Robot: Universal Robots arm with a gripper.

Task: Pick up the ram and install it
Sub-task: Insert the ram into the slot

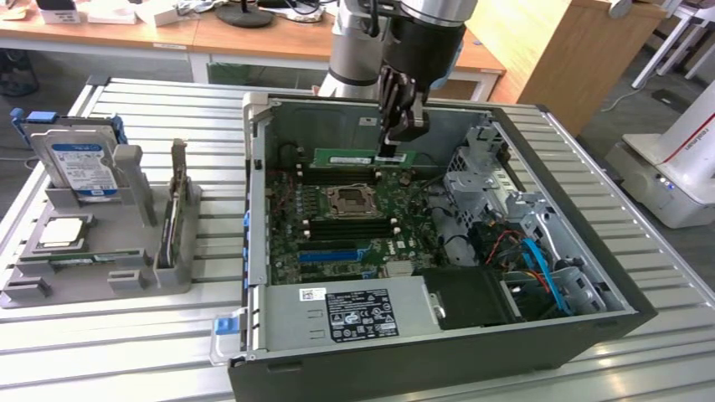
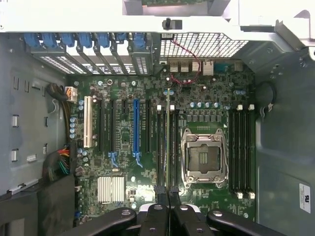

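— Slatted table (image 1: 146,352), open computer case (image 1: 447,360): where is the ram (image 1: 360,157)?
— Clamped in the closed gripper (image 1: 390,151), over the motherboard (image 1: 335,270) slots inside the case. Gray tray (image 1: 67,289) alongside holds hard drive (image 1: 80,163) and processor chip (image 1: 62,233).

The ram (image 1: 348,157) is a slim green strip with a small white sticker. It stands level on its long edge, pinched between the closed fingers (image 1: 393,134) near one end. Most of its length reaches to the exterior view's left of them. In the wrist view the ram (image 2: 168,147) shows edge-on, a thin line running straight out from between the fingers.
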